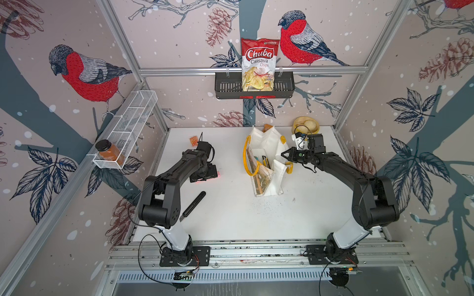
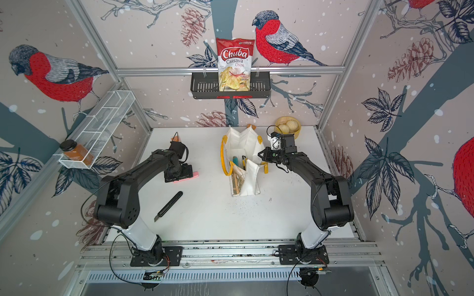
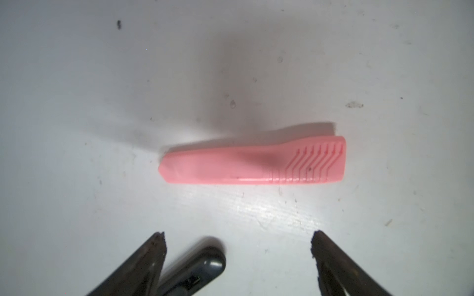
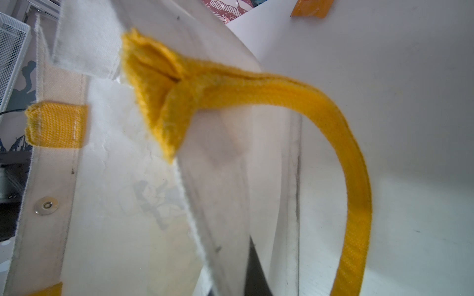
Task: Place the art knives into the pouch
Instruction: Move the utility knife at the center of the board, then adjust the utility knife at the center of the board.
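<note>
A pink art knife (image 3: 252,164) lies flat on the white table, mostly hidden under my left wrist in both top views (image 1: 217,174) (image 2: 196,174). My left gripper (image 3: 237,237) hangs open just above it, holding nothing. A black knife (image 1: 193,205) (image 3: 197,266) lies on the table nearer the front, its rounded end beside one fingertip. The white pouch (image 1: 266,143) (image 2: 243,139) stands open at mid-table with yellow handles (image 4: 356,179). My right gripper (image 1: 283,155) (image 4: 252,253) is shut on the pouch's right rim. A yellow-and-black knife (image 1: 264,162) stands inside.
A bamboo steamer with buns (image 1: 305,125) sits at the back right. An orange packet (image 1: 193,140) lies at the back left, and another orange thing (image 1: 266,127) lies behind the pouch. A wire shelf with a jar (image 1: 109,152) and a black basket of chips (image 1: 257,66) hang on the walls.
</note>
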Robot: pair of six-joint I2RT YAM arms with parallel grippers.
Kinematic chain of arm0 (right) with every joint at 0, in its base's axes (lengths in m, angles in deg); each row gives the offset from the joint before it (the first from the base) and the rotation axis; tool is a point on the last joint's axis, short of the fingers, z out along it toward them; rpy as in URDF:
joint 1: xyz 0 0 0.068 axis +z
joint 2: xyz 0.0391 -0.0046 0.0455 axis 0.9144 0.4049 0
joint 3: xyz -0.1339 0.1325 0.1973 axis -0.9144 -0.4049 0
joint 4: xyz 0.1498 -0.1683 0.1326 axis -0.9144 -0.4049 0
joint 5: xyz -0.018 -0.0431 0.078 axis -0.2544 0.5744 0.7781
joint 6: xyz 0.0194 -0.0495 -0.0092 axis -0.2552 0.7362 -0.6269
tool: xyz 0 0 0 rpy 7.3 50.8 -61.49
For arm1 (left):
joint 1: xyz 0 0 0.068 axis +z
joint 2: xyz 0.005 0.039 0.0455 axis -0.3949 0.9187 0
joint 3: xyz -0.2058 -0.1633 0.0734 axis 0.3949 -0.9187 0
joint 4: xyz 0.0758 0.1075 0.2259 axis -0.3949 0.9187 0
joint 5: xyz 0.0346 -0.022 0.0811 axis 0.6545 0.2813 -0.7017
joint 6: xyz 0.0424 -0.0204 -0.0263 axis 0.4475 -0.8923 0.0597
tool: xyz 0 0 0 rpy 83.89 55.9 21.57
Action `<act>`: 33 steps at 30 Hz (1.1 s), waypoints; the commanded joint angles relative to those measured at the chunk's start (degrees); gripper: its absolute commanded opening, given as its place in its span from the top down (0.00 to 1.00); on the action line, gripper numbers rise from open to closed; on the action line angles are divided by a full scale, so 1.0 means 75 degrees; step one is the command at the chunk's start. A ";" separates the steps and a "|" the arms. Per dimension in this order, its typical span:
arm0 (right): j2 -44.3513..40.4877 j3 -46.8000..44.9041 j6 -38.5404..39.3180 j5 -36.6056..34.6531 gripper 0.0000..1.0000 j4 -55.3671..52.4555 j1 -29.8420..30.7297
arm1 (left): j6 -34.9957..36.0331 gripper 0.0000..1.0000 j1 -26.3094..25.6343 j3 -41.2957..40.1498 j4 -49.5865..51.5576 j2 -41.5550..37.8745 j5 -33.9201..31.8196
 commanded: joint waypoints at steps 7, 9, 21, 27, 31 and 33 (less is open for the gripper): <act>-0.0115 -0.0085 0.0099 0.0309 1.00 -0.0027 0.0048 | -0.3210 0.10 -0.0140 -0.2608 -0.1355 -0.2698 0.1110; -0.0145 -0.0124 0.0109 0.0372 1.00 -0.0013 0.0025 | -0.3798 0.10 -0.0244 -0.2900 -0.1590 -0.2971 0.1110; -0.0270 -0.0249 0.0075 0.0559 1.00 0.0176 -0.0003 | -0.6942 0.06 -0.0333 -0.3753 0.0153 -0.4472 0.0295; -0.0245 -0.0285 0.0068 0.0598 1.00 0.0218 0.0013 | -0.8332 0.06 -0.0305 -0.4416 0.0324 -0.4889 0.0212; -0.0283 -0.0321 0.0073 0.0577 1.00 0.0213 0.0013 | -0.9001 0.06 -0.0278 -0.4764 -0.0138 -0.5315 -0.0299; -0.0292 -0.0332 0.0084 0.0569 1.00 0.0220 0.0025 | -0.9209 0.06 -0.0085 -0.4897 -0.0179 -0.5528 -0.0475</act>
